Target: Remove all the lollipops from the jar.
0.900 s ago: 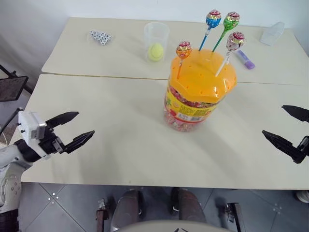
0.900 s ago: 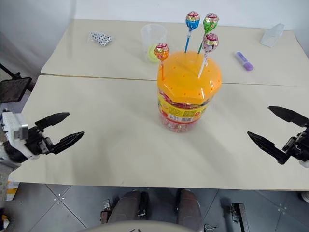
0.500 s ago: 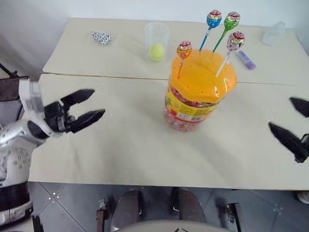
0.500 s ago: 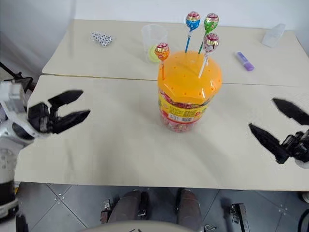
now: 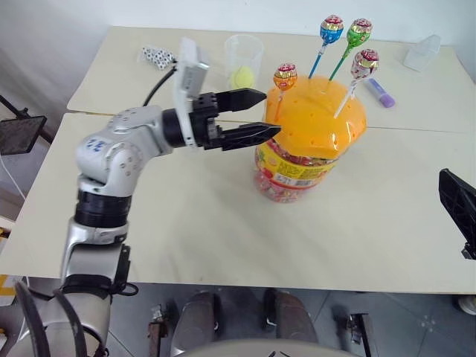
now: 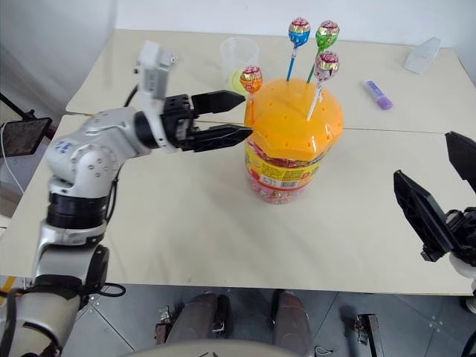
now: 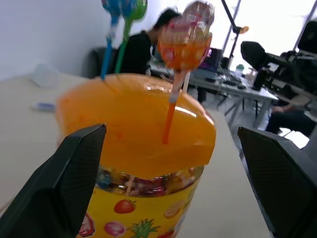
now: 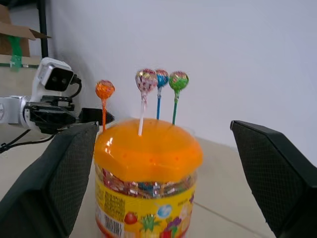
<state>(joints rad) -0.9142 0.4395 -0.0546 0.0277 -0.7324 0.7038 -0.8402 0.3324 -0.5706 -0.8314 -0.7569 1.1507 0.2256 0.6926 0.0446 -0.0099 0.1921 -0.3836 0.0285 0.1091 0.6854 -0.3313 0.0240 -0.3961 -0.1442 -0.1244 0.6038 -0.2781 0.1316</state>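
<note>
Reaching across from the near left corner of the table, where it hung moments ago, the left gripper (image 5: 259,114) now sits level at the jar's (image 5: 309,152) left shoulder. Its two black fingers are spread, one above the other, with nothing between them. Both tips lie just short of the orange lollipop (image 5: 283,76), whose stick rises from a hole at the left edge of the orange lid (image 5: 316,119). No contact with stick or lid is visible.

The right gripper (image 6: 439,193) has turned at the right edge of the table, well apart from the jar, fingers likewise spread and empty.

Task items: the jar stands upright on the near table, at its middle. All four sweets are planted in the lid: the orange one at the left, the blue lollipop (image 5: 330,29) and green lollipop (image 5: 358,31) at the back, the pink-white lollipop (image 5: 363,62) at the right. None has been removed.

Assessment: the left arm has passed from rest to approach, and the orange sweet appears to be the first target. A short further advance should bring the fingers around its stick before closing. Risk noted: nudging the lid could shift the jar.
</note>
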